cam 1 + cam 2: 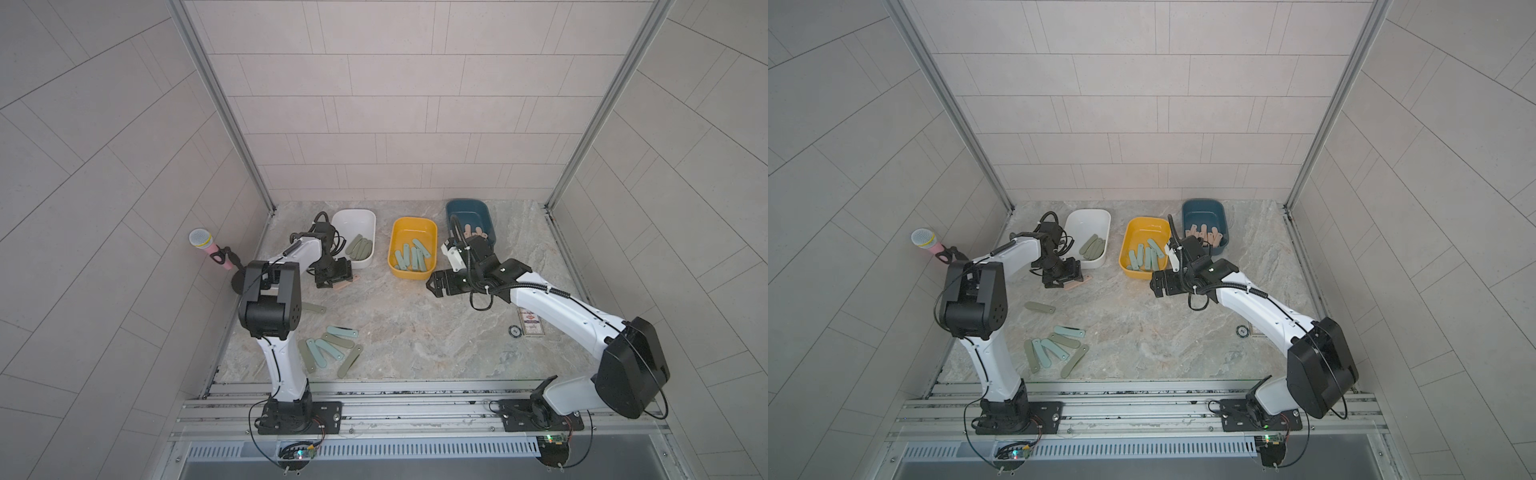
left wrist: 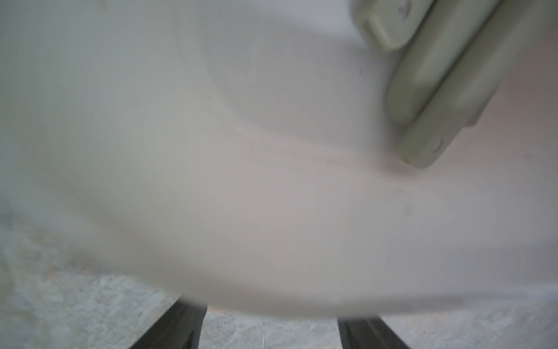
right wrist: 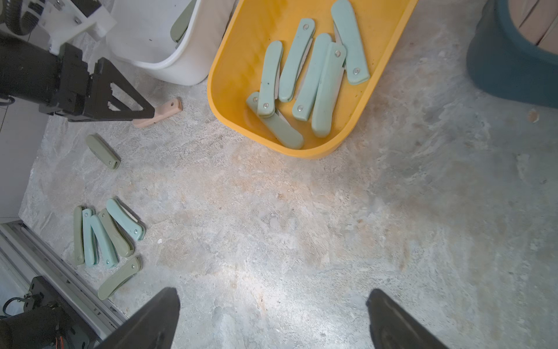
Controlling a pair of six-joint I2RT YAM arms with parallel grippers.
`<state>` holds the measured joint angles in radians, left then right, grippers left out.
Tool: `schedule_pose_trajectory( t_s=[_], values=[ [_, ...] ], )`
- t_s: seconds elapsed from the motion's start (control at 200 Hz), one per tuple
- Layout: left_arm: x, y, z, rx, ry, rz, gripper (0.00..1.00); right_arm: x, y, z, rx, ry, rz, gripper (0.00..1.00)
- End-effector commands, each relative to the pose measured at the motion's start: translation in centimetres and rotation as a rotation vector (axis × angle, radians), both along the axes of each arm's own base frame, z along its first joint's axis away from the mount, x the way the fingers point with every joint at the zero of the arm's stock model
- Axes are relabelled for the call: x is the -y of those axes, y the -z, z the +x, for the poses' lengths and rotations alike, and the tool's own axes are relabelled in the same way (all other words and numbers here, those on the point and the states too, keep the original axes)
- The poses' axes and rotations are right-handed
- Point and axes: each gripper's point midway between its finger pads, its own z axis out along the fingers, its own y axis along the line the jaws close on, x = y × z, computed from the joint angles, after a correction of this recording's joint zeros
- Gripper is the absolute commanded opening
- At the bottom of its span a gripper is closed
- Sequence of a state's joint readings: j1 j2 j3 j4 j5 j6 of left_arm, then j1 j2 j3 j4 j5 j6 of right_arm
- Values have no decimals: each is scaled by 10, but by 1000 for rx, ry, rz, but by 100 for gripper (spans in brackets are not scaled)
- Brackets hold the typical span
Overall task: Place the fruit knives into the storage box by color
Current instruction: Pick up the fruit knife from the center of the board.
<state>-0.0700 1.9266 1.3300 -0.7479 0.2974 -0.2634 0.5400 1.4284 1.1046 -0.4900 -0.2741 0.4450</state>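
Peach knife (image 3: 166, 110) half hidden under left tool (image 3: 145, 112), grip unclear; right tool (image 3: 273, 293) spread wide.

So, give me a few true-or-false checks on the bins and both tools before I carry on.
1. The yellow bin holds light teal knives. True.
2. The right tool carries a knife. False: it hangs open and empty.
3. The white bin is empty. False: olive-green knives lie in it.
4. A peach-pink knife lies on the table at the left tool. True.
5. Every knife is binned. False: loose knives, olive-green and teal, lie grouped on the table.
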Motion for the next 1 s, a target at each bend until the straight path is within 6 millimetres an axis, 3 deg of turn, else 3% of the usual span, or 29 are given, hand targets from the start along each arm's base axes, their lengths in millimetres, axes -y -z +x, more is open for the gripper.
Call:
schedule_pose_trajectory(
  t_s=[0.0,0.215,0.355,0.47,0.751,0.836,0.996],
  values=[
    [5,-1,-23,-40,11,-5,73,5,-5,-5,6,6,5,100],
    [14,1,-42,-65,59,51,69,9,-7,-8,16,12,8,100],
    [-11,0,-37,-78,48,206,67,10,-10,-9,20,12,11,100],
    [-24,-1,-25,-70,38,290,71,12,-9,-11,23,16,12,100],
    [-3,23,-13,-118,82,274,71,18,-12,-11,29,30,9,100],
    [2,26,-12,-122,96,271,65,21,-13,-10,33,42,8,100],
    [3,23,-21,-141,108,276,38,26,-14,-9,35,53,3,100]
  ],
)
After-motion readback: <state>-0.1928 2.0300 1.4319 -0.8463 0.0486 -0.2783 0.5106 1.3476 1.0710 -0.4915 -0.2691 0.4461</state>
